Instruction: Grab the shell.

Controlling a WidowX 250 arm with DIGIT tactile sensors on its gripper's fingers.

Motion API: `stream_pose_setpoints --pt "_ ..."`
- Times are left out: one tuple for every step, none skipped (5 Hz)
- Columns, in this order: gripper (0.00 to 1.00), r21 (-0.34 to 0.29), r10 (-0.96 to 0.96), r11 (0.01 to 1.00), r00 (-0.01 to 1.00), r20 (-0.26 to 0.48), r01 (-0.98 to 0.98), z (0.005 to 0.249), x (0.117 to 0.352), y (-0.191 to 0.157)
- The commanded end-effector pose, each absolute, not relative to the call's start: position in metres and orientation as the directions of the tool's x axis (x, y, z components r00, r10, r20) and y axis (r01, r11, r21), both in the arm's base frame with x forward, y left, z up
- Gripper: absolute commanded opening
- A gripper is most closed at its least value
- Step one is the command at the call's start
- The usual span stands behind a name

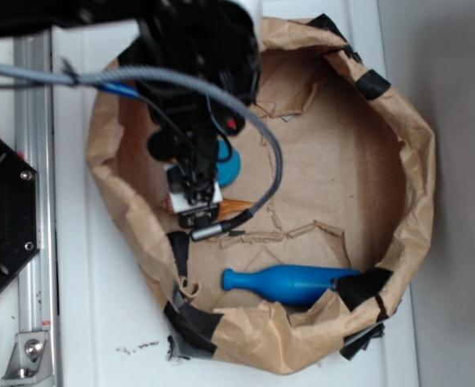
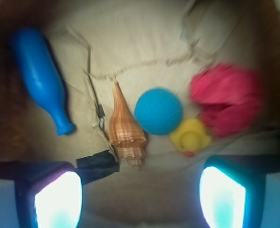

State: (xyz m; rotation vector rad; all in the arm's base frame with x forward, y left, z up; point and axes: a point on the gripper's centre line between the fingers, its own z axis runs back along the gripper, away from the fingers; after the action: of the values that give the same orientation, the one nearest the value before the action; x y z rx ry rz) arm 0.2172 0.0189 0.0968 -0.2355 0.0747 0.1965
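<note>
Shell point(image 2: 125, 127) lying flat on brown paper, up from the pincer point(image 2: 140, 197) in the wrist view, clear of both pads. Pointed tip toward 12 o'clock, knobby wide end toward 6, nearest the left pad point(image 2: 59, 199). Pincer apart, nothing between the pads, hanging over the paper. From the exterior view, only an orange sliver of shell point(image 1: 235, 206) peeking out at 3 o'clock of the arm's head.

Just at 3 o'clock of the shell, a blue ball point(image 2: 158, 111), close beside but whether touching, hard to say. At 4 o'clock of the ball, touching it, a yellow duck point(image 2: 191, 137). Further toward 2 o'clock, blurred, a red-pink lump point(image 2: 227, 99). At 9 to 10 o'clock of the shell, well apart, a blue pin point(image 2: 41, 78), narrow end nearer the pincer. All inside a taped paper nest point(image 1: 414, 145) on a white table point(image 1: 100, 322).
</note>
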Motion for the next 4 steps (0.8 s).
stream_pose_setpoints --pt "1.0 -0.234 0.086 0.965 0.983 -0.159 -0.122 0.056 0.187 -0.029" --pt "1.0 -0.216 0.084 0.969 0.984 -0.159 -0.117 0.044 0.187 -0.033" --pt "1.0 -0.126 0.078 0.987 0.98 -0.183 -0.102 0.021 0.199 -0.022" --pt "1.0 -0.103 0.063 0.991 0.98 -0.189 -0.084 0.008 0.211 -0.013"
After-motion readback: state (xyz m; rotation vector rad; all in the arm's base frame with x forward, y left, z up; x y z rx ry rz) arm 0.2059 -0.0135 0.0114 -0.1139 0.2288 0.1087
